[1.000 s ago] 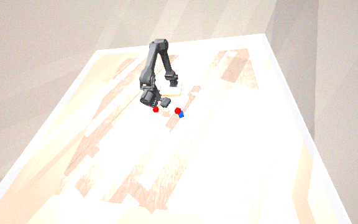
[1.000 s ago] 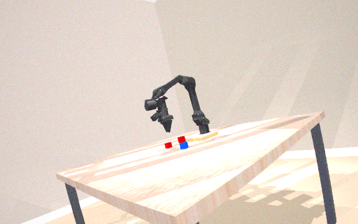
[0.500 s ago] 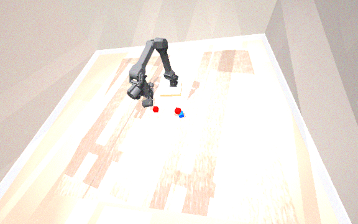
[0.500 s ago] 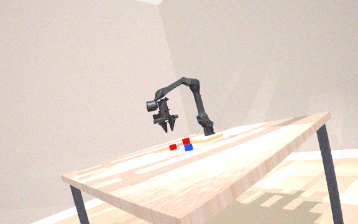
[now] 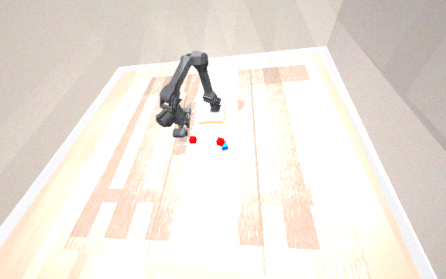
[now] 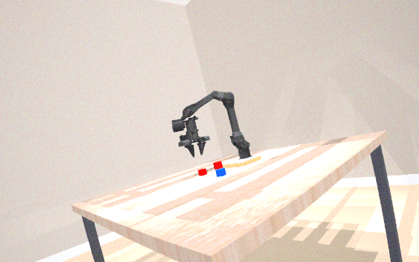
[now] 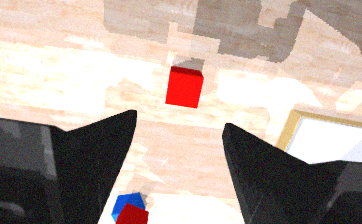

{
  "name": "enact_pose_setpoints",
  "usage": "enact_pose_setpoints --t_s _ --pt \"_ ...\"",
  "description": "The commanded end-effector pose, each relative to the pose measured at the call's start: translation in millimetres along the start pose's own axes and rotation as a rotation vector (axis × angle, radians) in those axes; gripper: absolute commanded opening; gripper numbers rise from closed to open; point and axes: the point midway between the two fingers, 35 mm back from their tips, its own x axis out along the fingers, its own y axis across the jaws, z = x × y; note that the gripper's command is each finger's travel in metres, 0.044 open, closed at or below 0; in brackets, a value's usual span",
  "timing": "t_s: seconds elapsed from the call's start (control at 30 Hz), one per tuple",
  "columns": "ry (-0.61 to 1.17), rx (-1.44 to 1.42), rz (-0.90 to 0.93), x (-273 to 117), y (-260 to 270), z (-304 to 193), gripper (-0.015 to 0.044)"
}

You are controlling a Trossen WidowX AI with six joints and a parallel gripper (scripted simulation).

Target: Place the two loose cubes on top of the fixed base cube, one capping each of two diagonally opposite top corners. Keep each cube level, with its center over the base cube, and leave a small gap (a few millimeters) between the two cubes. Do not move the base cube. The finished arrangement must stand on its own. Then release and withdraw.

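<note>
The blue base cube [image 5: 224, 147] [image 6: 220, 172] [image 7: 122, 204] stands on the table. One red cube [image 5: 220, 141] [image 6: 217, 165] [image 7: 133, 215] sits on top of it, over one corner, leaving part of the blue top bare. The other red cube [image 5: 193, 139] [image 6: 202, 172] [image 7: 184, 88] lies alone on the table, flat on a face. My gripper [image 6: 198, 156] [image 7: 181, 123] is open and empty, pointing down well above the table. In the wrist view the lone red cube shows beyond the fingertips, between their lines; the stacked cubes show at the bottom, beside the left finger.
The arm's white base plate with a yellow-brown edge [image 5: 211, 122] [image 6: 242, 164] [image 7: 289, 131] lies behind the cubes. It shows at the right in the wrist view, beyond the right finger. The wooden table [image 5: 293, 217] [image 6: 195, 215] has patches of shadow and glare.
</note>
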Motion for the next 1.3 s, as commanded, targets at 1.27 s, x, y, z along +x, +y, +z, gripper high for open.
enact_pose_setpoints --t_s 1.27 --pt "0.007 0.008 -0.015 93 -5 -2 0.0239"
